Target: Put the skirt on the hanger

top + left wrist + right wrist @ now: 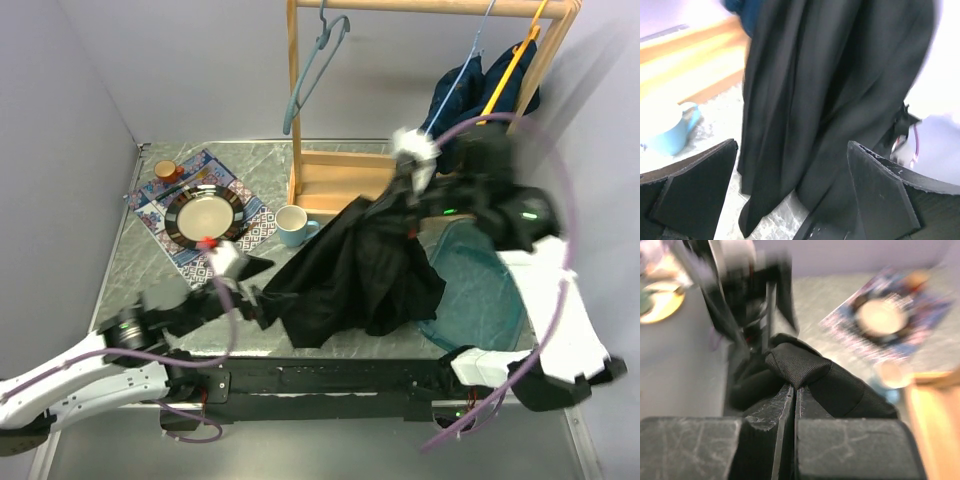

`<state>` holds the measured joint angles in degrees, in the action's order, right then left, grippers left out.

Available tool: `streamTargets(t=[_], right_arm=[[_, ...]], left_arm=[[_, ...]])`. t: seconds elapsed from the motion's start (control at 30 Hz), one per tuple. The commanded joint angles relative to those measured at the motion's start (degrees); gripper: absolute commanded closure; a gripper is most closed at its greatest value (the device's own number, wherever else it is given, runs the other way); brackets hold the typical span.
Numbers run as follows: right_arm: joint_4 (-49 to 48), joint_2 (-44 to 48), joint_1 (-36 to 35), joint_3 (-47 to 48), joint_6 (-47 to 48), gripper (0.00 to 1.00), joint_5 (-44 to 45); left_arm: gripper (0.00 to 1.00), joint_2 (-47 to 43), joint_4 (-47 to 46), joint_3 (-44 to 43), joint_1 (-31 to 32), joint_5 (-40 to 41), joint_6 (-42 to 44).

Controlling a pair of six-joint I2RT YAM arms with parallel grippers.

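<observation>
The black skirt hangs by its waistband from my right gripper, and its hem hangs free above the table. The right wrist view shows that gripper shut on a fold of the skirt. My left gripper is open at the skirt's lower left edge. In the left wrist view the skirt hangs just ahead of the gripper, not between the fingers. An empty teal hanger hangs from the rail of the wooden rack at the back.
A blue hanger and an orange hanger carry a dark blue garment at the rail's right end. A teal tub lies under my right arm. A light blue mug, a plate on a patterned mat and a small cup stand to the left.
</observation>
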<state>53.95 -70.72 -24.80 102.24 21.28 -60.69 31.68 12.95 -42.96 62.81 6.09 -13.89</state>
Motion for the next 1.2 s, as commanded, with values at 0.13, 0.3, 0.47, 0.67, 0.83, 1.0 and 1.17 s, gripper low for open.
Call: streamTargets(t=[0.13,0.3,0.47,0.67,0.83,1.0,1.17], right_arm=[[-13.6,-6.44,-15.61,-26.02,2.1,0.95,11.2],[-9.06,-15.22,-20.29,-21.48,3.41,0.39,13.92],[-8.59,-10.86,-15.56,-24.51,4.56,0.27,17.09],[-13.24,-0.83,-11.06,-39.62,8.6,0.26,26.12],[-19.49,3.66,-16.06,-50.53,10.62,0.21,37.46],[-25.46,1.99,-20.02,-55.38,5.46,0.21,52.3],[-29.7,-3.01,-22.13,-58.29,0.53,0.22,56.99]], left_arm=[[0.03,-7.95,7.53,-2.31,-0.23,6.84,-11.93],[0.03,-7.08,3.68,2.34,-0.23,6.22,-18.79],[0.03,-1.9,2.43,5.08,-0.32,3.06,-23.99],[0.02,8.38,1.03,4.73,-0.14,0.42,-27.41],[0.01,19.1,7.25,-0.53,0.82,3.13,-26.8],[0.01,27.36,16.57,-6.25,9.34,12.52,-31.18],[0.05,31.33,19.75,-6.35,11.81,16.94,-36.9]])
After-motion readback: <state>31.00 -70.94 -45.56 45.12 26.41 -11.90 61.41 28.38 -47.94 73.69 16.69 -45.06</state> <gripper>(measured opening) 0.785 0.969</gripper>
